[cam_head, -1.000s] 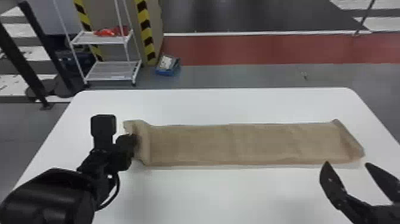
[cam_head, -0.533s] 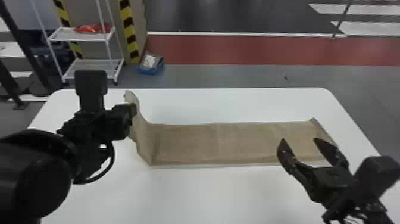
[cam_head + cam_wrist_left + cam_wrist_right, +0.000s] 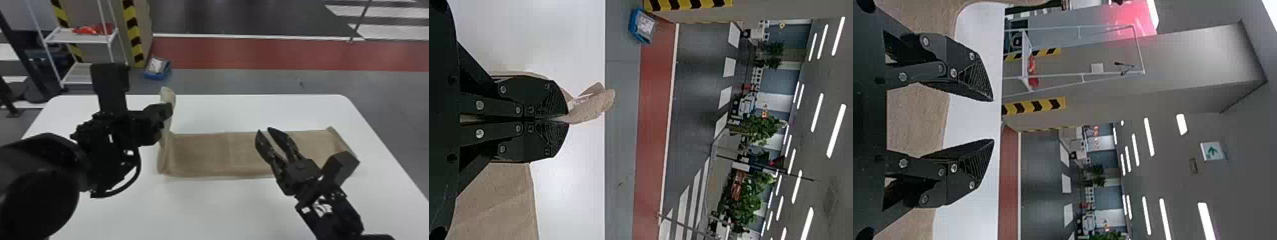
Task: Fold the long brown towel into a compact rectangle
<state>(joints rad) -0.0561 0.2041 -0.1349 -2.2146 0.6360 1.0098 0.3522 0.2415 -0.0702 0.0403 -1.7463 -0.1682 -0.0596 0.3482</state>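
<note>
At your left, the left gripper and the towel, raised at its end there, block the way; at your right, the right gripper stands above it. Between these grippers you have free room, also over the near middle of the white table

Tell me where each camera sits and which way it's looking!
Head view: on the robot's head, looking forward and down at the table and towel; the left gripper and right gripper show.
Left wrist view: on the left wrist, looking across the table into the room; its fingers pinch the towel.
Right wrist view: on the right wrist, looking over the towel toward the shelf rack; its open fingers show.
Head and right wrist views share that rack.
</note>
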